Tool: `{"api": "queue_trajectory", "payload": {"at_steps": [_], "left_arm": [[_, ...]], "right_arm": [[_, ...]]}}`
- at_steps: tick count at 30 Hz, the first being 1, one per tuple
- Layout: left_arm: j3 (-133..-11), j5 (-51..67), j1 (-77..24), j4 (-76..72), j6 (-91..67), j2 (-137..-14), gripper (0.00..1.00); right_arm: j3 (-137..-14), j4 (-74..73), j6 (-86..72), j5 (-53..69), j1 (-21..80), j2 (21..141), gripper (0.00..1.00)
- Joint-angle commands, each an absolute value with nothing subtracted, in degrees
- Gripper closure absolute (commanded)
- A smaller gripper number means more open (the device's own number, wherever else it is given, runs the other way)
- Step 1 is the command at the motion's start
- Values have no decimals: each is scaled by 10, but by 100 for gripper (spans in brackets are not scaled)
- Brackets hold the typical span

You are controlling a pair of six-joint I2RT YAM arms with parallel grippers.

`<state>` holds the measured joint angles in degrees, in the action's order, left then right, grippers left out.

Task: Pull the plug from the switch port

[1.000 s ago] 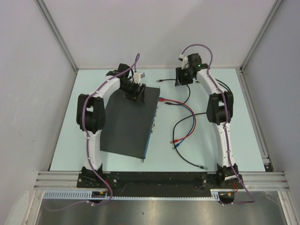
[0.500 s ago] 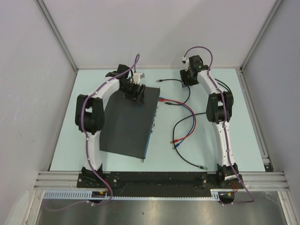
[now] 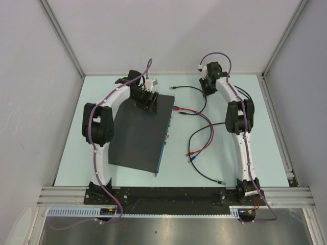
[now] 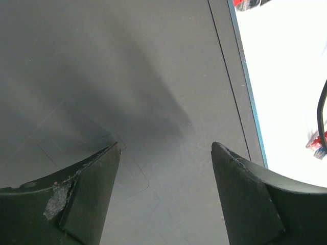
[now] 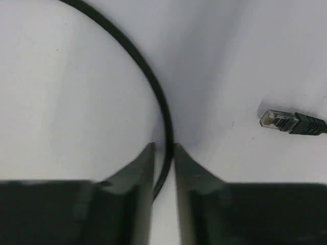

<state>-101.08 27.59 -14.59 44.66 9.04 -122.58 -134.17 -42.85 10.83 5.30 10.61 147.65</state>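
Narrowing since a second ago, my right gripper [image 5: 163, 149] is pinching the thin black cable [image 5: 146, 74] beyond the far right corner of the large flat black rectangular switch [image 3: 140, 135]. A small red plug [image 3: 175, 108] is seemingly sitting in the switch's socket face, so the pull is looking undone. My left gripper [image 4: 164, 153] is hovering spread above the switch's top.

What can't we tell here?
- Top view: red cable plug seated in the flat black rectangular switch or not; too small.
- Left wrist: blue-grey socket face hidden below the switch's top edge.
- Right wrist: where the thin black cable in the right end effector leads; cut by frame edges.
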Motion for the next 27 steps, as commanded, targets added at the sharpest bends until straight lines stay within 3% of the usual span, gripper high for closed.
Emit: {"api": "queue_trajectory", "payload": {"at_steps": [1,3,6,11,16,27], "left_arm": [[-1003,221,-132,481,99,-1259,19],[-999,221,-132,479,98,-1258,19],[-995,222,-132,477,97,-1258,19],[-1000,229,-132,479,92,-1267,19],[-1020,241,-132,485,88,-1286,19],[-1029,254,-132,485,80,-1299,19]], "right_arm": [[-1321,-461,147,31,90,1483,83],[-1328,-451,204,5,79,1467,92],[-1358,-443,261,-43,56,1448,95],[-1364,-460,348,-49,36,1400,96],[-1282,-468,367,-35,16,1321,98],[-1206,-416,419,-109,-68,1297,99]]}}
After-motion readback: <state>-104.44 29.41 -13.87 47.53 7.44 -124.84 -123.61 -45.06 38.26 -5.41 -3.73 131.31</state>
